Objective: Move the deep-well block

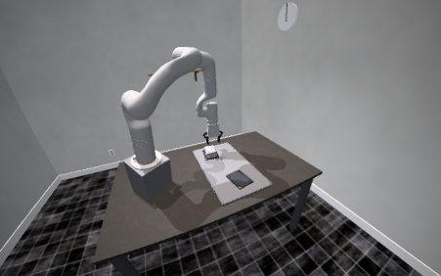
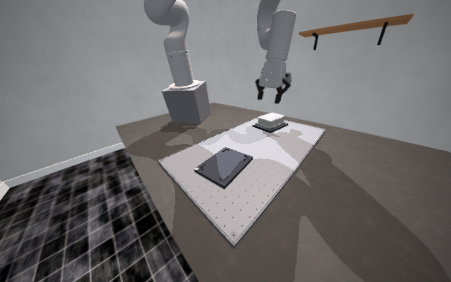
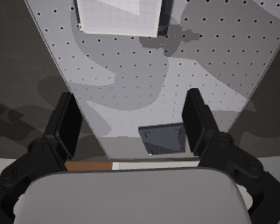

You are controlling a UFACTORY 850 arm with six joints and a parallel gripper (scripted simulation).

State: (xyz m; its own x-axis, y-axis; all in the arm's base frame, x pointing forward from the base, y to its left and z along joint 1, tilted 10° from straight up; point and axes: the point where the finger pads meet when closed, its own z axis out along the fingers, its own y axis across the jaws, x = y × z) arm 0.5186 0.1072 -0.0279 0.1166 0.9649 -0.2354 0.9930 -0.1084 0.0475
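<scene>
The white deep-well block (image 1: 211,152) sits on plate nest N1 at the far end of the perforated mat (image 1: 231,171). Nest N2 (image 1: 240,179) is a dark, empty plate nearer the mat's middle (image 2: 224,166); in the wrist view it is a small dark square (image 3: 164,139). My gripper (image 1: 213,135) (image 2: 273,95) hangs pointing down a little above the block, open and empty, not touching it. In the wrist view both fingers stand wide apart. The A1 marks are too small to read.
The arm's base pedestal (image 1: 147,177) stands on the table beside the mat. A wooden wall shelf (image 2: 357,24) hangs behind the arm. The table edge (image 1: 313,176) runs close to the mat's near end.
</scene>
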